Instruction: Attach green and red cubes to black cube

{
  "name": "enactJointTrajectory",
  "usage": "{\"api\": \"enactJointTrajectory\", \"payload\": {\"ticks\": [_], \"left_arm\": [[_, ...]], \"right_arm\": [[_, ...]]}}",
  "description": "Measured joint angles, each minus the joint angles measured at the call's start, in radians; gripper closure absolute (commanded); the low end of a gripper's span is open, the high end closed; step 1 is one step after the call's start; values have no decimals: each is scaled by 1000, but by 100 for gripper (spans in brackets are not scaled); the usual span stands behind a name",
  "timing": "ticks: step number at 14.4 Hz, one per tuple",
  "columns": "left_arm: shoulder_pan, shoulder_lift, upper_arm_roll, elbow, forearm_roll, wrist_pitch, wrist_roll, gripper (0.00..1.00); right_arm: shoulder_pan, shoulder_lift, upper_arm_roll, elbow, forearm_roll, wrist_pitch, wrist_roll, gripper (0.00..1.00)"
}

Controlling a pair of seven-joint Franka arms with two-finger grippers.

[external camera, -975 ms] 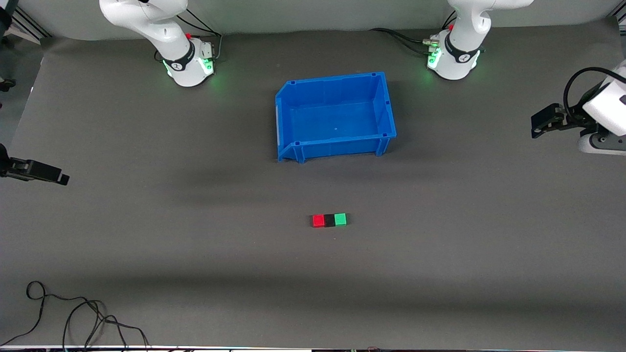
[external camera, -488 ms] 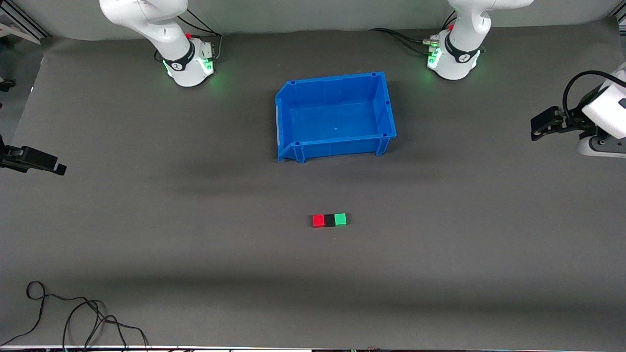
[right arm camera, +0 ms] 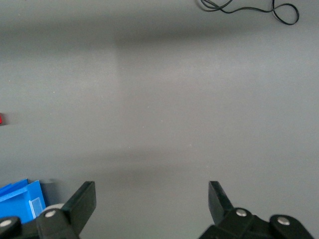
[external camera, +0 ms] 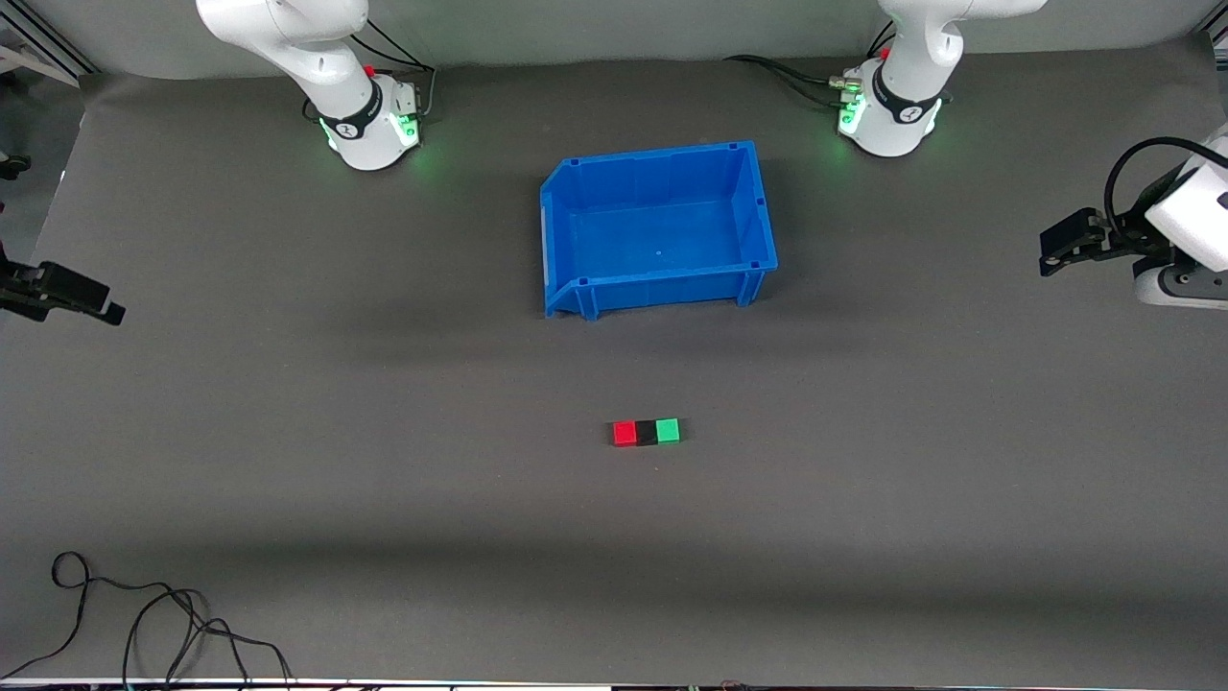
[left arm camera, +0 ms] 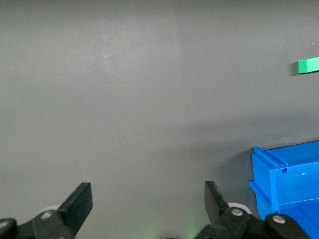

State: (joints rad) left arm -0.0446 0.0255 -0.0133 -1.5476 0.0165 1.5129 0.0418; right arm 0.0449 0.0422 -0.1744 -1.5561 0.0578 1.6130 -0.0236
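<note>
Both my jaws stood apart and empty: left gripper point(external camera: 1053, 251) and right gripper point(external camera: 101, 309) over opposite worktop point(external camera: 288, 461) ends. Red cube point(external camera: 625, 433), black cube point(external camera: 647, 432), green cube point(external camera: 668, 430) touched in a row, nearer the camera than the bin point(external camera: 758, 206). Looked attached; next, I reckoned, just parking.

In the right wrist view the red cube point(right arm camera: 1, 119) is cut by the edge, and the blue bin point(right arm camera: 20, 199) shows only one corner.

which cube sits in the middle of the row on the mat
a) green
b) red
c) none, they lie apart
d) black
d: in the front view the black cube sits between the red cube and the green cube, touching both.
</note>
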Motion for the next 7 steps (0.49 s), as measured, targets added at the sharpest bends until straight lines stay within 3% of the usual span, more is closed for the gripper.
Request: {"api": "enactJointTrajectory", "payload": {"ticks": [7], "left_arm": [[0, 0, 0, 0, 0, 0, -4, 0]], "right_arm": [[-8, -9, 35, -10, -15, 12, 0, 0]]}}
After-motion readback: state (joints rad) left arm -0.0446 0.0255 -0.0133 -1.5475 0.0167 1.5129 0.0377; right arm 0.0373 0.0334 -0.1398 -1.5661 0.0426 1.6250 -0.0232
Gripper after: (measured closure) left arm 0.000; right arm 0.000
